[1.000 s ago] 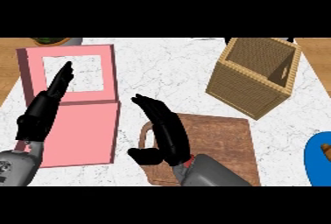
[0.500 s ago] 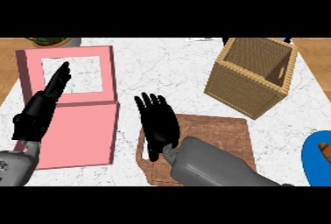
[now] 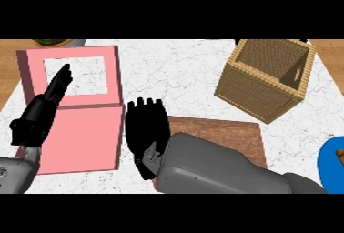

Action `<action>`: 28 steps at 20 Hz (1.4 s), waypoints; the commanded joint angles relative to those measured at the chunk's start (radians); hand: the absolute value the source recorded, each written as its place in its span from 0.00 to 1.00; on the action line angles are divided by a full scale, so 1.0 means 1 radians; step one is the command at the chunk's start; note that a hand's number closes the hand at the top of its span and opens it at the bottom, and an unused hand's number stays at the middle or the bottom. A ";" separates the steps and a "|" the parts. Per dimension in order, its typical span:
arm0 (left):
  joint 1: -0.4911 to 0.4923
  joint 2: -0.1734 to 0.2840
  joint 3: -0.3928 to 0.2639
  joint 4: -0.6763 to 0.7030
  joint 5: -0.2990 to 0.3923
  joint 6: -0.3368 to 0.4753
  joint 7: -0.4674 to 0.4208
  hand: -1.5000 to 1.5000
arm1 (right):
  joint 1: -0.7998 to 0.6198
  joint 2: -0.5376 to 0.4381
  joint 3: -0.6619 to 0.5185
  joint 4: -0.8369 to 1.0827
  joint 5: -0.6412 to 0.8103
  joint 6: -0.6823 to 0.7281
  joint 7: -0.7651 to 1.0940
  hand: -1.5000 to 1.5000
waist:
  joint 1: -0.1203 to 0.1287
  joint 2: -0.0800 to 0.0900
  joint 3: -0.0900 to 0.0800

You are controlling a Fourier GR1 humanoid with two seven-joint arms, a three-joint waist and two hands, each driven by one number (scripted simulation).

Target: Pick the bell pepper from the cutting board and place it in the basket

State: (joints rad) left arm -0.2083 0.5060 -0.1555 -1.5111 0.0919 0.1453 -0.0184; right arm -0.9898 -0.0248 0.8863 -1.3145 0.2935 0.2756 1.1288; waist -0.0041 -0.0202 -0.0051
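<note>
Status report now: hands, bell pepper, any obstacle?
Right hand open, flat over cutting board left edge. Left hand open, resting over pink tray. Bell pepper not visible. Basket unobstructed.

Single head view, steeply down on counter, close range.

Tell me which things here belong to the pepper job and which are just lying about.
Job: cutting board; basket; right hand over the board's left edge. No bell pepper shows.
Lying about: pink frame-shaped object; blue object at right edge; resting left hand.
</note>
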 commanded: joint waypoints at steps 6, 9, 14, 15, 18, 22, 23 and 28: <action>-0.003 -0.005 0.026 0.013 0.009 -0.023 -0.032 0.50 | -0.043 0.023 -0.008 -0.028 -0.142 0.180 0.301 0.00 | -0.011 0.010 0.003; 0.004 -0.001 0.031 -0.008 0.014 -0.030 -0.014 0.50 | -0.035 0.023 0.043 -0.007 -0.162 0.170 0.300 0.00 | 0.001 0.011 0.003; -0.010 0.001 0.038 -0.004 0.013 -0.042 0.000 0.50 | 0.004 0.022 0.050 0.078 -0.170 0.180 0.278 0.00 | -0.003 0.014 0.004; 0.025 0.006 0.044 -0.009 0.010 -0.043 -0.032 0.50 | 0.042 0.022 0.087 0.040 -0.165 0.176 0.298 0.00 | -0.005 0.010 0.004; 0.024 -0.001 0.043 0.003 0.001 -0.051 -0.046 0.50 | 0.064 -0.010 0.103 0.043 -0.141 0.169 0.274 0.00 | -0.007 0.013 0.004; 0.026 -0.005 0.048 -0.031 0.002 -0.052 -0.011 0.50 | 0.082 -0.022 0.100 0.078 -0.106 0.156 0.238 0.00 | 0.004 0.015 0.005; -0.007 -0.006 0.056 -0.011 -0.004 -0.046 0.003 0.50 | 0.100 -0.004 0.116 0.055 -0.099 0.151 0.262 0.00 | -0.003 0.015 0.005; -0.025 -0.015 0.071 0.019 -0.016 -0.057 -0.021 0.50 | 0.176 -0.083 0.139 -0.004 -0.031 0.136 0.197 0.00 | -0.006 0.016 0.005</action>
State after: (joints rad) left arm -0.2168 0.4936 -0.0977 -1.4958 0.0817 0.0942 -0.0383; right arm -0.8548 -0.0983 1.0009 -1.3030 0.2141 0.3865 1.1655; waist -0.0123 -0.0058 -0.0007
